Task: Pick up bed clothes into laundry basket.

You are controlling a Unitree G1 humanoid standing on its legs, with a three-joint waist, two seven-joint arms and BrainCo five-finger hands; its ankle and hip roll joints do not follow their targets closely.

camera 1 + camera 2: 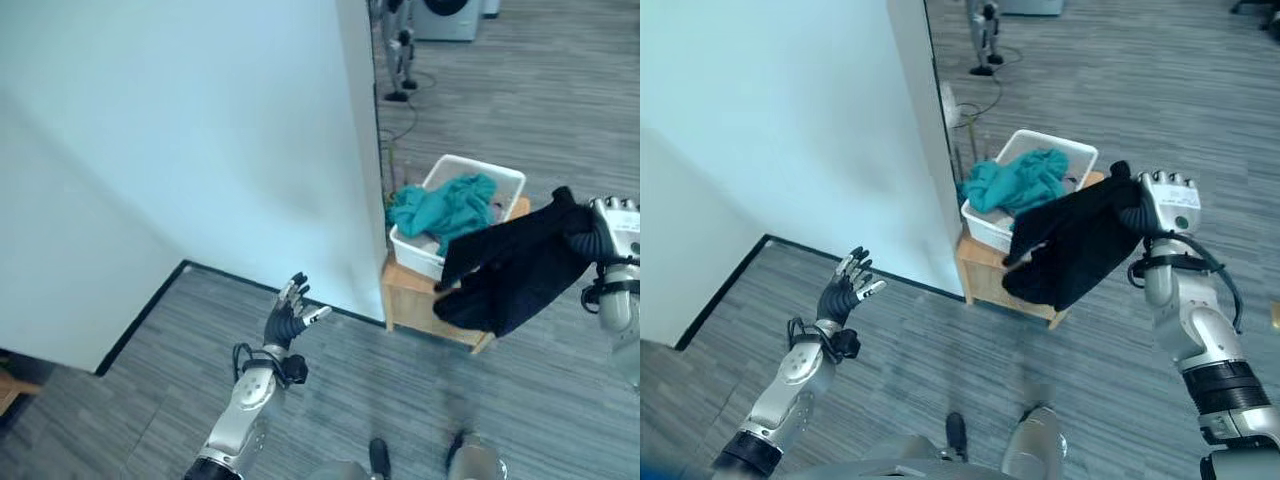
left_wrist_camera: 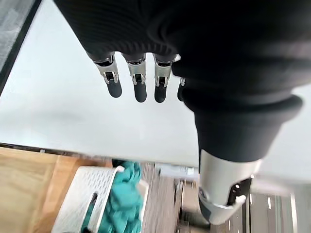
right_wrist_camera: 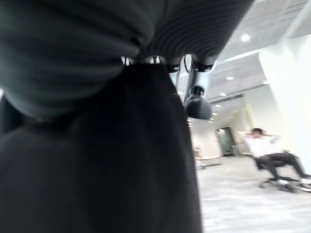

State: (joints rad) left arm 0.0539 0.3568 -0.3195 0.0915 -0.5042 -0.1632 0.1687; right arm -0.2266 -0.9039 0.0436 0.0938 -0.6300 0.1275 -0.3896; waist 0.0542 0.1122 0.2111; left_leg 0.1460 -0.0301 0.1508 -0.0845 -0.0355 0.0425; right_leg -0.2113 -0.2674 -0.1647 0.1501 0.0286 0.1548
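A black garment (image 1: 510, 270) hangs from my right hand (image 1: 1165, 205), which is shut on its upper edge. The cloth droops in front of the near right corner of a white laundry basket (image 1: 480, 168). A teal cloth (image 1: 445, 205) lies bunched inside the basket. In the right wrist view the black garment (image 3: 121, 160) covers most of my fingers. My left hand (image 1: 288, 318) is raised over the grey floor to the left of the basket, open with fingers (image 2: 138, 80) spread and holding nothing.
The basket stands on a small wooden table (image 1: 410, 290) against the corner of a tall white wall (image 1: 200, 130). A washing machine (image 1: 445, 15) stands at the far back. A person (image 3: 267, 148) sits in a chair far off.
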